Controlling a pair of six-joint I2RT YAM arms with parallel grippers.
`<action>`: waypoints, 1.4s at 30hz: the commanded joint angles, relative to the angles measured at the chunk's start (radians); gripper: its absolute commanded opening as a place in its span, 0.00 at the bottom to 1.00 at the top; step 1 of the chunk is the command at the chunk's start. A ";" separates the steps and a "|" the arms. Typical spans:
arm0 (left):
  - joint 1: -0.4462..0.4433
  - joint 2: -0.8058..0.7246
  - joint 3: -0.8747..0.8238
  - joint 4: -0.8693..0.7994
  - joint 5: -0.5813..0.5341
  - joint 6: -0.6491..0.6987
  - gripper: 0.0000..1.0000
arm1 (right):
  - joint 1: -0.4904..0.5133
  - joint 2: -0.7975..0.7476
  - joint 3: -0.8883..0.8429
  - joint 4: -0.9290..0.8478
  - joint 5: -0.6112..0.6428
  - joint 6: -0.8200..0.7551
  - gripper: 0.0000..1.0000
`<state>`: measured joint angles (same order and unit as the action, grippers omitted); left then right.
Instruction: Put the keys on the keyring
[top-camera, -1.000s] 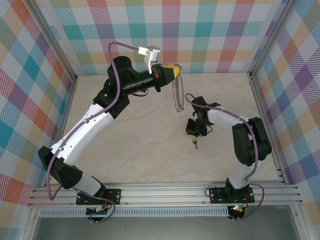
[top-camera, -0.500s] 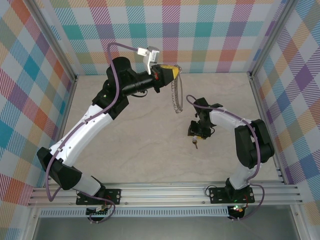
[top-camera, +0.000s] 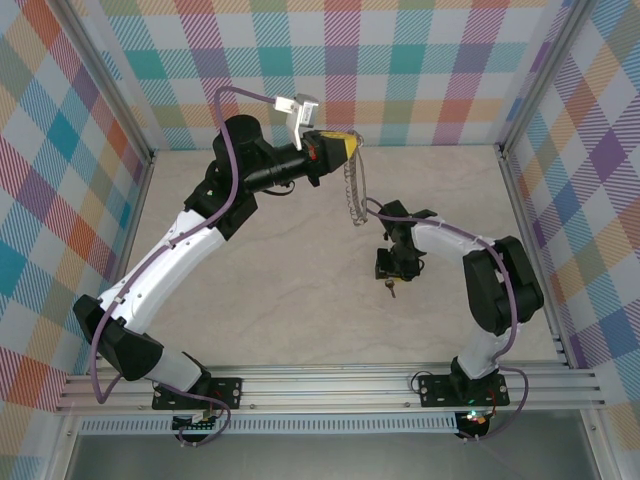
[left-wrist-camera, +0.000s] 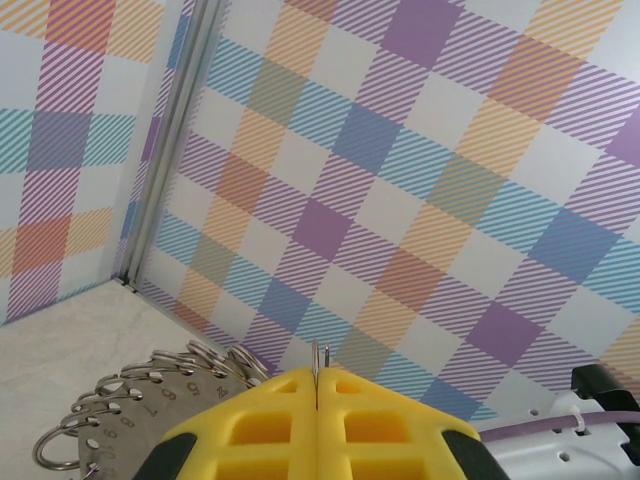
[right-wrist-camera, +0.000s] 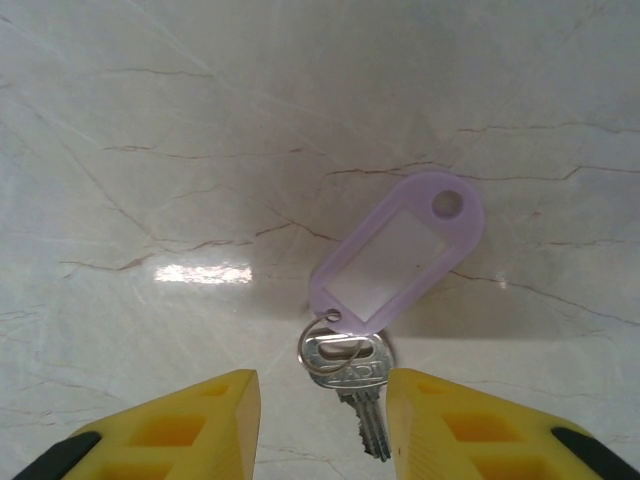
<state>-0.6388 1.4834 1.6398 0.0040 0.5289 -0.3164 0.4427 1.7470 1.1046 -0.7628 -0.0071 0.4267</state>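
Toward the far wall of the cell, in the top view, my left tool (top-camera: 349, 144) is held high above the surface (top-camera: 270, 290). Its two yellow fingers are pressed together on the keyring (top-camera: 352, 195), which hangs down from the tip as a thin loop with silvery links along its edge. From the left wrist camera I see the same tool (left-wrist-camera: 316, 385) closed, with a thin metal wire coming out of the seam between the fingers. Just beside them, at the lower left, is a part of the keyring (left-wrist-camera: 130, 405): a grey metal piece with stamped numbers and many small silver loops on its rim. Behind it stands the checked wall (left-wrist-camera: 420, 170).

On the right side, my right tool (top-camera: 389, 268) points down, close over the surface, a little nearer to me than the hanging keyring and apart from it. The key (top-camera: 391, 289) lies on the surface just at its near side. In the right wrist camera the right tool (right-wrist-camera: 320, 410) is open and holds nothing; one yellow finger (right-wrist-camera: 180, 425) is at the left and the other at the right. The key (right-wrist-camera: 362, 390) lies flat between them, touching neither, with its shaft toward the camera. A small split ring (right-wrist-camera: 322, 345) joins its silver head to a lilac tag (right-wrist-camera: 400, 255), which lies flat further out on the surface.
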 joint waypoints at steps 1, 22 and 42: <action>0.007 -0.029 0.000 0.066 -0.012 -0.009 0.00 | 0.007 0.025 0.018 -0.026 0.016 -0.023 0.37; 0.017 0.001 0.017 0.077 -0.007 -0.016 0.00 | 0.010 0.078 0.044 -0.027 0.012 -0.039 0.19; 0.018 0.011 0.020 0.084 -0.011 -0.026 0.00 | -0.003 0.006 0.072 -0.034 -0.049 -0.024 0.00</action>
<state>-0.6296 1.4979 1.6398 0.0109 0.5285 -0.3264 0.4446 1.8000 1.1542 -0.7807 -0.0147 0.3851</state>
